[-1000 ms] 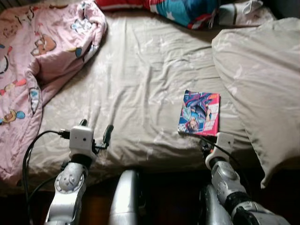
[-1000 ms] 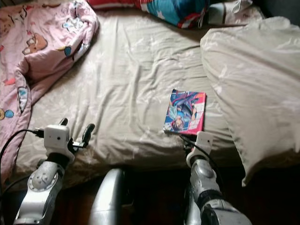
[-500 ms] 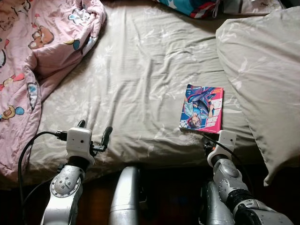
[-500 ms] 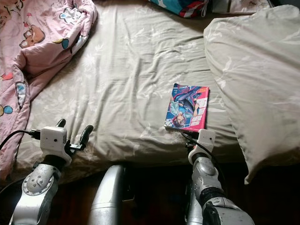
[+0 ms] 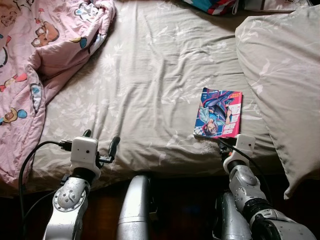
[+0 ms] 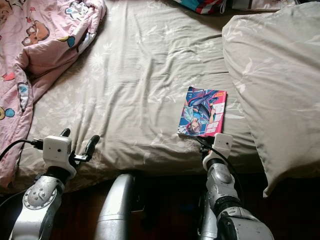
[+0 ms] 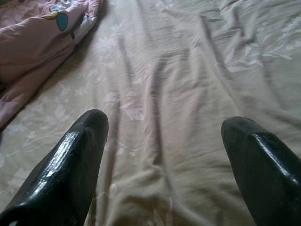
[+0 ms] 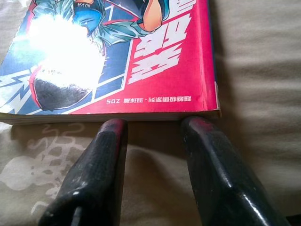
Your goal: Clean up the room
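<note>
Looking down from the head camera, you have the book (image 5: 218,113) lying flat on the bed (image 5: 150,85), close to the near edge and toward the right side, just beside the grey pillow (image 5: 285,75) at its 3 o'clock. The right pincer (image 8: 153,125) sits directly below it: from that pincer the book lies at 12 o'clock, with the fingertips (image 8: 113,128) right at its near short edge. In the right wrist view the two black fingers are spread a little, nothing between them, and their tips look to be touching or all but touching that edge; you cannot tell which.

The book's long axis runs roughly 12 to 6 o'clock, tilted slightly toward 1, so the right pincer faces the short end head-on, nearer the book's right corner than its left. The gap between the fingers is much narrower than the book, and the book lies flat on soft sheet. So my reading is that you need the fingers one above and one below the edge, not side by side as they stand now.

The left pincer (image 5: 100,145) is released too, fingers wide apart over bare sheet near the bed's edge, with the book well away at its 2 o'clock. The right arm is clearly nearer. The pink blanket (image 5: 35,60) is heaped at 10 o'clock, well apart from the book.
</note>
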`<state>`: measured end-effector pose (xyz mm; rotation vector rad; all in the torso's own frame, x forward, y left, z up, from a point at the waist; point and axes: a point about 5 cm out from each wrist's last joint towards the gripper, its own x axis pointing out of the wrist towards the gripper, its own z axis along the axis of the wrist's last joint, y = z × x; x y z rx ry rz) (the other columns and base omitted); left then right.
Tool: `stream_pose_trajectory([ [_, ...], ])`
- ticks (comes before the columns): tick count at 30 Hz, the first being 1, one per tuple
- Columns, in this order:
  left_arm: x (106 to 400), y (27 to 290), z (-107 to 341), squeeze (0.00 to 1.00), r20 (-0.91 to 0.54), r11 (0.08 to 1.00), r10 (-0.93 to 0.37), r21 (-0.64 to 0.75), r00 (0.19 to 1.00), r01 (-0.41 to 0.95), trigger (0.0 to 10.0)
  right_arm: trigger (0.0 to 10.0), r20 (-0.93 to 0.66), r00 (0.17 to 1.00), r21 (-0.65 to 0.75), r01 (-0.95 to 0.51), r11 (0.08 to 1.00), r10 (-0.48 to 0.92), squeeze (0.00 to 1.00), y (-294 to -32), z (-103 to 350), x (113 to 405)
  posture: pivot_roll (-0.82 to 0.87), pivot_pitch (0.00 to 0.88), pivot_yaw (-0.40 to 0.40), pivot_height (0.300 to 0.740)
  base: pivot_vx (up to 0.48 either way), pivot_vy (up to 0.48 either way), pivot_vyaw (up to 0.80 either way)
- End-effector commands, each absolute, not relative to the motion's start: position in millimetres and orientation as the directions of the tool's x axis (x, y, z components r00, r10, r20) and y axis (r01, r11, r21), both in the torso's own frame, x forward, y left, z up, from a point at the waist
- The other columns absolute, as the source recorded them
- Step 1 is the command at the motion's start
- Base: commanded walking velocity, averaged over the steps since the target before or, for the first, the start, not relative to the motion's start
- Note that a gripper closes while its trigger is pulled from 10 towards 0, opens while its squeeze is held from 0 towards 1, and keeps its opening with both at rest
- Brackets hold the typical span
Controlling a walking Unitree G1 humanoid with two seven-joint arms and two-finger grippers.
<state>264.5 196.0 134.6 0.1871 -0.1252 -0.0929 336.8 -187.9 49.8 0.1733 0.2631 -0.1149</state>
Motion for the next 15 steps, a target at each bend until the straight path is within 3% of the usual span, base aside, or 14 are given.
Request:
stream_pose_trajectory([
  [1,260.4,199.0,129.9,0.0,0.083,0.977,-0.1,0.196,0.992,0.082,10.0,10.0,-0.28,0.955,0.163,0.146,0.976,-0.097,0.0,-187.2,45.5,333.7,0.14,0.363,0.182,0.607,0.0,0.0,0.0],
  [15,257.2,197.7,125.9,0.0,0.055,0.976,-0.112,0.195,0.992,0.099,10.0,10.0,-0.258,0.952,0.137,0.206,0.969,-0.166,0.0,-200.3,51.4,335.6,0.14,0.37,0.186,0.607,0.0,0.0,0.0],
])
